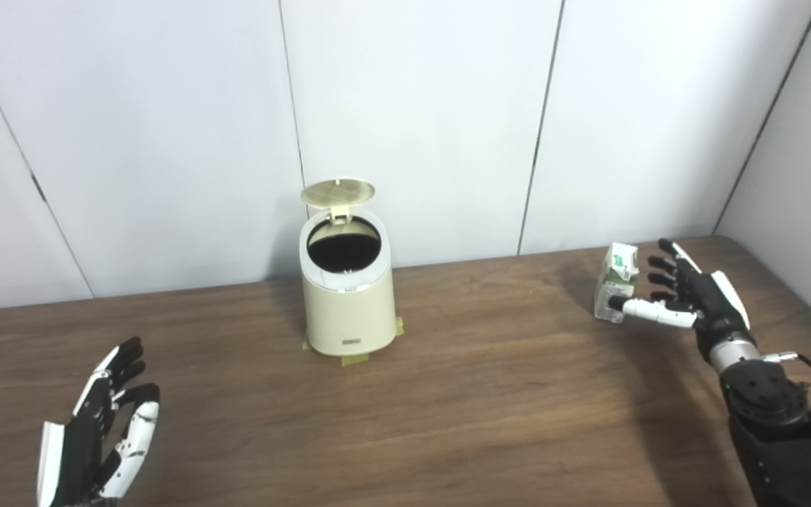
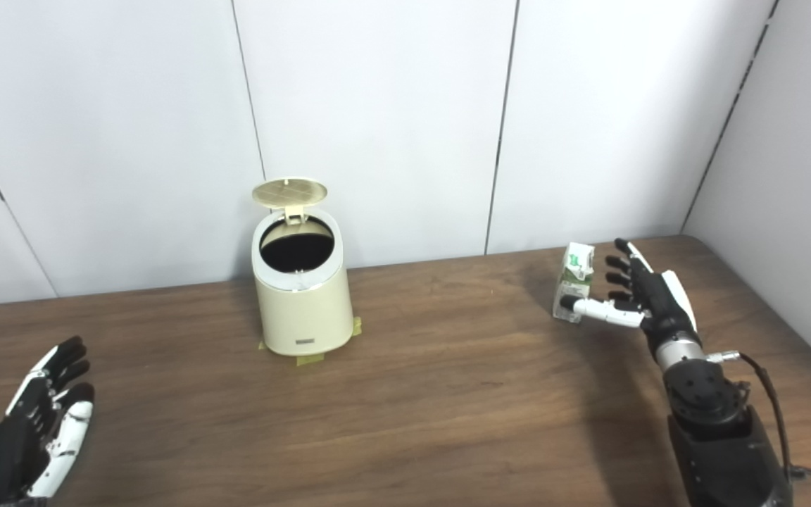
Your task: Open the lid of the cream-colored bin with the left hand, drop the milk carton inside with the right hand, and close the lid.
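Reaching with spread, empty fingers [image 1: 662, 271] of the right hand [image 1: 694, 296] toward the upright milk carton [image 1: 615, 282] standing just left of them on the desk [image 1: 483, 394], far right of the open-lidded cream-colored bin [image 1: 348, 296], left hand [image 1: 99, 429] idling open.

The bin [image 1: 348, 296] shows only blackness inside, so its contents cannot be told, and its small front label is too small to read. The left hand [image 2: 29, 440] is cut off at the bottom edge. The thumb of the right hand [image 1: 690, 296] crosses the milk carton [image 1: 615, 280], whose print is illegible.
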